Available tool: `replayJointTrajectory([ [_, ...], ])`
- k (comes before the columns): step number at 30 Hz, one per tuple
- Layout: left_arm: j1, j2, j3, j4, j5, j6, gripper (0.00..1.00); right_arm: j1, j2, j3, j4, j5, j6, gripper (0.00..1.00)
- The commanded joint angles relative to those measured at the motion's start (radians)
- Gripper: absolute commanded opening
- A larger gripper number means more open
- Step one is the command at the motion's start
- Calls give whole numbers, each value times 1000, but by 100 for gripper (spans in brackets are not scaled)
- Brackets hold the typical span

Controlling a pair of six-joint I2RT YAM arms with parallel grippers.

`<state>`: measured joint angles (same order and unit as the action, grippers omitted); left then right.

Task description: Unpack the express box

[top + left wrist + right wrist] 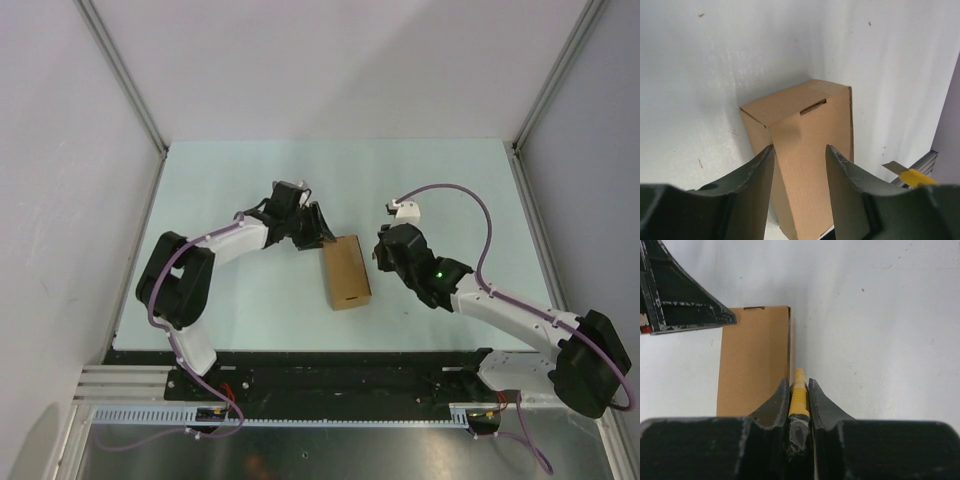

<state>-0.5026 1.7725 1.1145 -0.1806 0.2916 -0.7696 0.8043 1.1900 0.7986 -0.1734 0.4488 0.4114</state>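
Showing: two black and white robot arms meeting at a small brown box on a pale tabletop [220, 180].
Box: the express box [347, 272] lies flat about midway between the left and right edges of the tabletop, a little nearer the near edge than the far one.
Box direction: its long sides run roughly from the far edge toward the near edge, slightly slanted.
Box condition: plain cardboard with the flaps shut and a narrow slot on top at the end facing the near edge.
Left arm: the left gripper [318, 235] sits at the box's far left corner.
Left jaws: spread apart and holding nothing. In the wrist view one of the fingers [752, 175] hangs over the box's left edge and the other over its top face. Whether they touch the cardboard cannot be told.
Right arm: the right gripper [383, 255] is just beside the box's right long side, toward its far end.
Right jaws: pinched tight on a slim yellow utility knife [798, 390].
Knife: it points forward from the fingertips, close alongside the box's right edge. Contact cannot be told.
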Motion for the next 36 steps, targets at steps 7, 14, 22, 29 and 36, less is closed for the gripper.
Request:
replayJointTrajectory([
  [7,3,-97,14,16,-32,64,46,47,-67,-58,41,-303,-117,0],
  [14,4,-62,85,15,-45,72,46,183,-26,-50,133,-440,-178,0],
  [22,7,-87,51,-3,9,87,52,242,65,-4,146,-310,-165,0],
  [29,-4,-137,-91,-5,80,85,60,222,-18,-15,23,-159,-105,0],
  [36,-28,-133,-122,-5,60,87,55,139,-99,-41,-21,-162,-100,0],
])
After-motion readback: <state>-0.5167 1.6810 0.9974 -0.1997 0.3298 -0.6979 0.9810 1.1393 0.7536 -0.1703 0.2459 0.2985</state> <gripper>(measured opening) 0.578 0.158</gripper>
